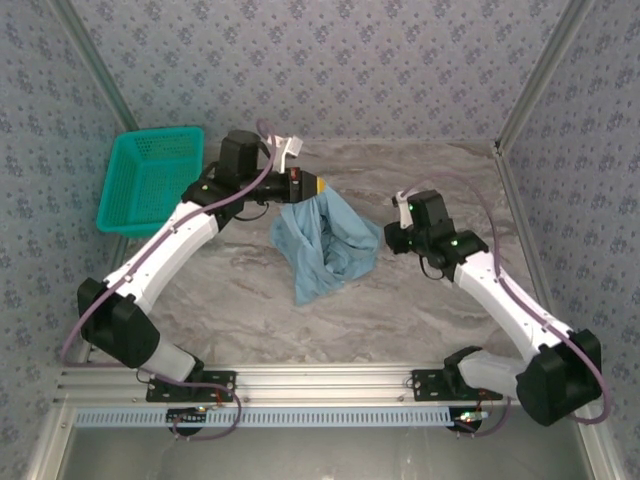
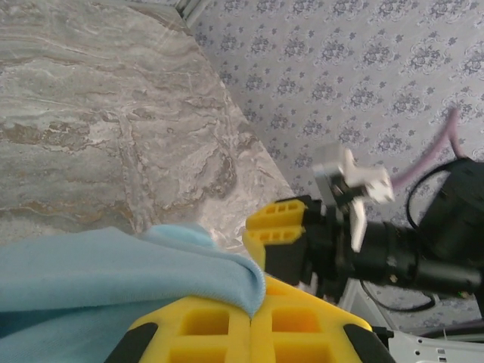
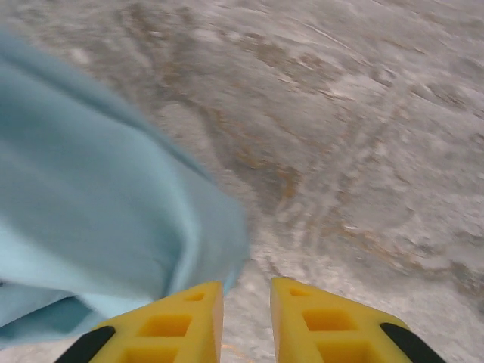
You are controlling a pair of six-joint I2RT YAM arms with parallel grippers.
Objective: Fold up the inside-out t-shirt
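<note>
The left pincer [image 1: 312, 186], in the upper middle of the overhead view, is clamped on a bunched edge of the light blue cotton t-shirt [image 1: 325, 248]. In its wrist view the yellow fingers [image 2: 212, 329] meet with a fold of cloth nipped between them. The t-shirt hangs from that one grip as a crumpled mass at the centre of the frame. Its lower end seems to trail onto the grey marbled desk [image 1: 230, 300].

The right pincer [image 3: 246, 306] stands slightly parted and holds nothing. Bare desk shows through the gap, and the cloth lies just to its left.

The main risk, as I judge it, is the single hold. Gathered like this, the t-shirt hides its hem and shoulders, so a right-hand grab could catch several layers, or only air. Either would leave the garment twisted rather than spread.

A sideways tug could also pull the thin fold out of the left pincer and drop the cloth in a heap.

The teal plastic mesh basket [image 1: 150, 182] sits at the upper left, close beside the left arm, so a wide swing might knock it.
</note>
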